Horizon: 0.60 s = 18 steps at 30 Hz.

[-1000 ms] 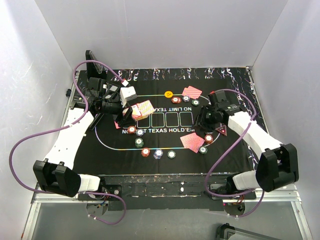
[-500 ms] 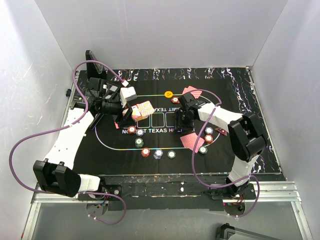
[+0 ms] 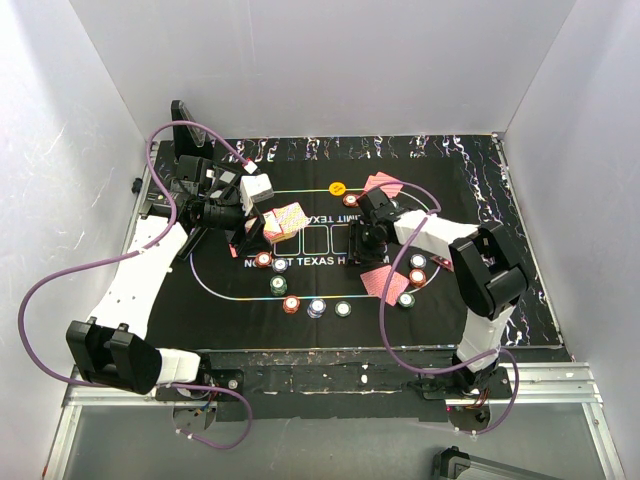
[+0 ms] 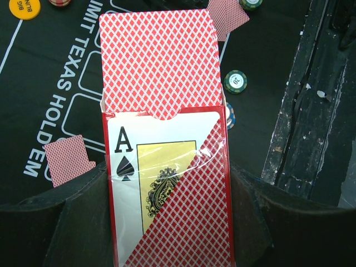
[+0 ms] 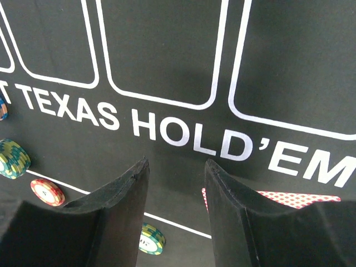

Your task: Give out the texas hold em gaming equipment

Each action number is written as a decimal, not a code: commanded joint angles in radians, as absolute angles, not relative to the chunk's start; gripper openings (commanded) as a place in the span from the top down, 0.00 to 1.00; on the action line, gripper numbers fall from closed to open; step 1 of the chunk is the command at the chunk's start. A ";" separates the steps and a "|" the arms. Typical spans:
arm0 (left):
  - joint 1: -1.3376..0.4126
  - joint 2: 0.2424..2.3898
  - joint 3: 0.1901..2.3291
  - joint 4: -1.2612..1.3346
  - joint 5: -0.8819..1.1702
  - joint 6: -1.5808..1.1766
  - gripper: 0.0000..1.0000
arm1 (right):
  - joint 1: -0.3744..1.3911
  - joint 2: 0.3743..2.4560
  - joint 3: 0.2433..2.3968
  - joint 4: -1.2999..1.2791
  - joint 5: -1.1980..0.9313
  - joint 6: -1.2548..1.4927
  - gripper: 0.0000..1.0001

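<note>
At mat point(image 5: 167, 50) centre, R gripper point(image 5: 177, 206) hangs empty, jaws apart; L gripper point(image 4: 167, 239) clamps card box point(image 4: 164, 167). Dealing step; next, prob. R draws from it.

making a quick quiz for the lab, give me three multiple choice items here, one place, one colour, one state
1. Where is the yellow disc? A far side of the printed oval; B by the arm bases; C in a tool.
2. The card box print is? A blue; B red; C green.
3. The right tool is? A shut on a chip; B shut on a card; C open, empty.
Answers: A, it lies on the oval's far line; B, red diamond print; C, only mat shows between its fingers.
</note>
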<state>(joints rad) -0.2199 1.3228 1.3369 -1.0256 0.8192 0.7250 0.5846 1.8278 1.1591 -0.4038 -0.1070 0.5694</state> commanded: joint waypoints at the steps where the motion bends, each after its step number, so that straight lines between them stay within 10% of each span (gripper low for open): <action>1: -0.222 1.279 1.376 -1.025 0.842 0.736 1.00 | 0.584 1.813 1.115 -0.364 -0.087 0.572 0.48; 18: -0.224 1.281 1.373 -1.025 0.845 0.742 1.00 | 0.577 1.677 0.957 -0.420 -0.008 0.603 0.49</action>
